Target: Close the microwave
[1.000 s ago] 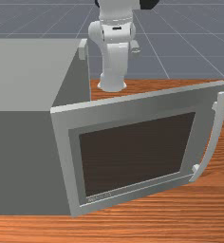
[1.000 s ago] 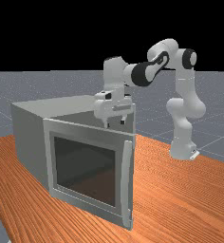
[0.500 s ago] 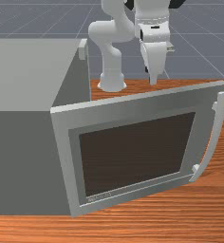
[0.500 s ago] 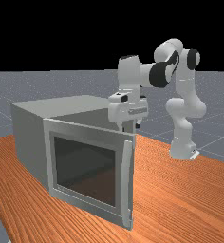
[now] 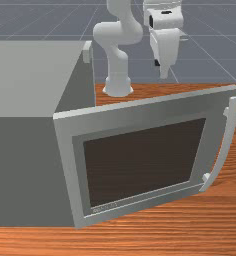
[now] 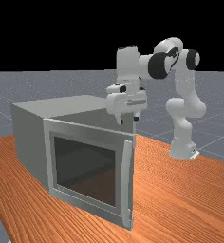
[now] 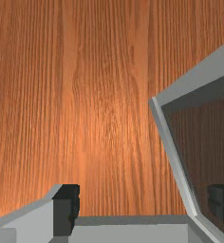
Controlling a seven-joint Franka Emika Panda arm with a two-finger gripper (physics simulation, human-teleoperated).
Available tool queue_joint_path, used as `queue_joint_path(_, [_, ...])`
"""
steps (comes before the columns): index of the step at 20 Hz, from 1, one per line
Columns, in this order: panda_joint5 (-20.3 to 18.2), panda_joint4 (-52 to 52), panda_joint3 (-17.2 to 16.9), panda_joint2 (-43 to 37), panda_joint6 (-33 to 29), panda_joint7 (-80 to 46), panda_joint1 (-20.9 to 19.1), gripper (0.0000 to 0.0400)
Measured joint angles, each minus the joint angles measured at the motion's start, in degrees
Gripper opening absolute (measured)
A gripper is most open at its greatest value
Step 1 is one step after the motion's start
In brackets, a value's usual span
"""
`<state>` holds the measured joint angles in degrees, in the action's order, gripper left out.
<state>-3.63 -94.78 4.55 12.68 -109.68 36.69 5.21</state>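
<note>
My gripper [image 5: 164, 75] hangs in the front view on the arm's side of the microwave door [image 5: 155, 105], above the door's top edge. The door stands wide open from the grey microwave body [image 5: 25, 80], its curved handle [image 5: 229, 142] at the free end. In the far view the gripper [image 6: 128, 120] is above and behind the door [image 6: 88, 127], near its handle end, fingers apart. Around the gripper [image 7: 144, 206] in the wrist view, the fingers stand wide with nothing held; the door [image 7: 173, 154] with its dark window passes beside and below one finger.
Orange-brown table [image 7: 99, 95] lies below the hand, beside the door. The microwave's bulk [image 6: 31, 137] takes up the far view's left. The arm's base [image 6: 182, 149] stands on the table at the far view's right.
My hand has moved toward the front view's right and the far view's right, then risen a little over the last half second. The door and microwave have stayed still.
</note>
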Motion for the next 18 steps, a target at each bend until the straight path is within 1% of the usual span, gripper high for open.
queue_joint_path(2, [-0.5, 2.8, 0.0, 2.0, 0.7, 0.4, -0.2, 0.04])
queue_joint_path(3, [1.7, 1.1, -0.3, 1.4, -3.3, -0.6, 0.2, 0.04])
queue_joint_path(4, [2.2, -0.2, -0.3, 1.1, -6.8, -0.7, 0.2, 0.04])
queue_joint_path(5, [4.2, -4.6, -0.7, -0.1, -17.2, -2.0, 0.5, 0.04])
queue_joint_path(6, [6.5, -5.2, -1.3, 0.4, -22.1, -3.7, 0.9, 0.04])
queue_joint_path(7, [7.4, -4.8, -1.7, 1.0, -23.7, -4.3, 1.2, 0.04])
queue_joint_path(9, [4.7, -2.0, -1.0, 2.3, -19.7, -1.8, 0.6, 0.04])
queue_joint_path(10, [3.6, 0.7, -0.7, 3.3, -14.3, -1.1, 0.5, 0.04])
queue_joint_path(13, [3.5, 0.8, -0.7, 3.2, -14.3, -1.0, 0.5, 0.04])
queue_joint_path(14, [5.7, -3.7, -1.2, 1.4, -23.2, -2.6, 0.9, 0.04])
queue_joint_path(16, [4.2, -1.1, -0.8, 2.3, -18.6, -1.3, 0.7, 0.04])
queue_joint_path(17, [7.1, -4.4, -1.7, 1.5, -27.1, -3.6, 1.3, 0.04])
queue_joint_path(18, [11.0, -5.3, -3.9, 1.7, -31.9, -7.1, 3.0, 0.04])
